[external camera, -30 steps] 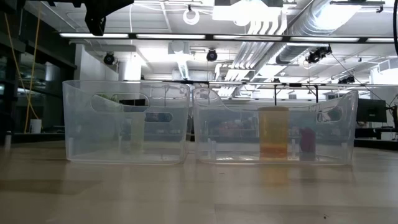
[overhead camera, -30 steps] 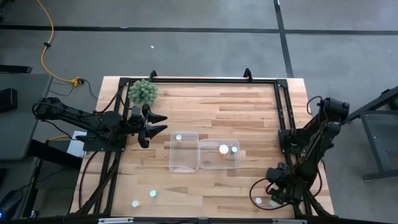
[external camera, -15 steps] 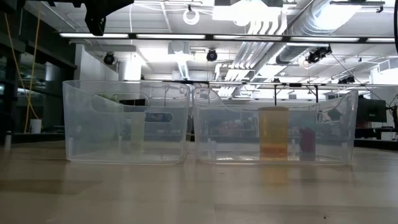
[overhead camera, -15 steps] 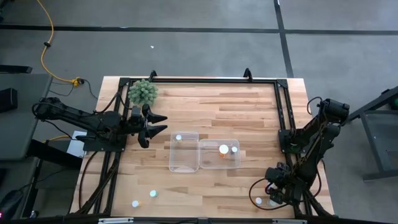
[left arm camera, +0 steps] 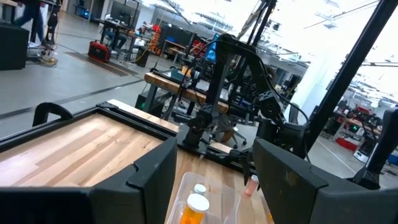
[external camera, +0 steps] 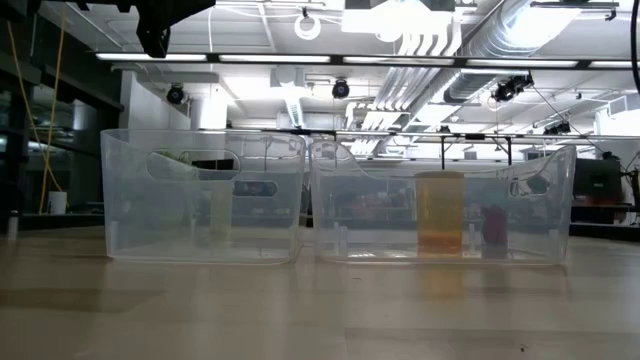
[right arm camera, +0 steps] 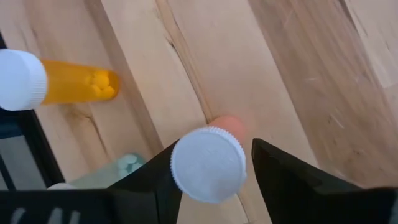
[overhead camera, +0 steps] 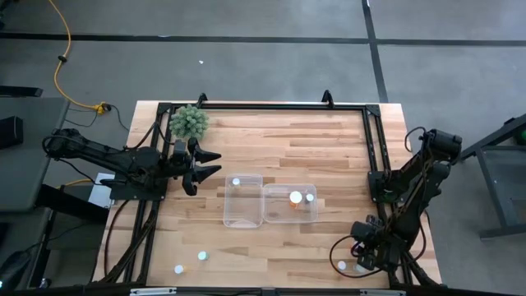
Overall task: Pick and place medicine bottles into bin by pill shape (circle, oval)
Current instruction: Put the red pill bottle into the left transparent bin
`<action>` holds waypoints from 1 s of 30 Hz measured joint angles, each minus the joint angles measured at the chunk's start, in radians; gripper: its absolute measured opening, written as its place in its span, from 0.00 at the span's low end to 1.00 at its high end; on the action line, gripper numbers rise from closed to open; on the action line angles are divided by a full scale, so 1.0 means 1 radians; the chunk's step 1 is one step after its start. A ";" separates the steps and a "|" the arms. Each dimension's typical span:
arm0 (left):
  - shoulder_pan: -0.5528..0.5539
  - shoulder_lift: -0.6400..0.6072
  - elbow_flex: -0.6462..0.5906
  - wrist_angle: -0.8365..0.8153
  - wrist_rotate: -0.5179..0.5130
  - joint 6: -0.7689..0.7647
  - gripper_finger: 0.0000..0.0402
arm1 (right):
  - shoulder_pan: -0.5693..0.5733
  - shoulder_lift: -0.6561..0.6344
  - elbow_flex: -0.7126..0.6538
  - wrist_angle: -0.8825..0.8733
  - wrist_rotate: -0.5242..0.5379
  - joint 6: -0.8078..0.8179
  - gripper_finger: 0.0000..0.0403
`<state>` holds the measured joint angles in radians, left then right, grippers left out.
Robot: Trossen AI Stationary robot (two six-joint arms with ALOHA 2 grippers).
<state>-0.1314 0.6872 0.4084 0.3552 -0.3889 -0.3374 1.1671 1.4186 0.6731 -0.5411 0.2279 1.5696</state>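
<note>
My right gripper is low at the table's near right corner, pointing down. Its open fingers stand on either side of an upright medicine bottle with a white cap and a pinkish body. An orange bottle stands upright beside it, and a pale green one is close by. Two more bottles stand near the front left. One bottle is in the left clear bin, and two bottles are in the right bin. My left gripper is open and empty, above the table left of the bins. My right gripper comes from above, pointing down, with one finger at the cap's edge and the other a thin gap away. I cannot tell whether either finger touches the bottle, which stands upright on the table.
A fuzzy green plant ball sits at the far left corner. A black frame runs along the table's far, left and right edges. Bare wood lies between the bins and the far edge.
</note>
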 joint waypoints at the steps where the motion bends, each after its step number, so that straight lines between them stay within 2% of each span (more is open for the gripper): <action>1: 0.000 0.000 0.000 0.000 0.000 0.000 0.50 | 0.000 -0.004 0.000 0.000 0.002 0.000 0.43; 11: 0.000 0.000 0.000 0.000 0.000 0.000 0.50 | 0.000 -0.012 0.000 0.008 -0.002 0.021 0.43; 22: 0.000 0.000 0.000 0.000 0.000 0.000 0.50 | -0.002 -0.068 0.000 0.008 0.000 0.073 0.57; 30: 0.000 0.000 0.000 0.000 0.000 0.000 0.50 | -0.002 -0.131 0.001 -0.052 0.000 0.158 0.57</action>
<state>-0.1314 0.6872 0.4086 0.3553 -0.3889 -0.3376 1.1647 1.2877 0.6737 -0.5929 0.2279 1.7278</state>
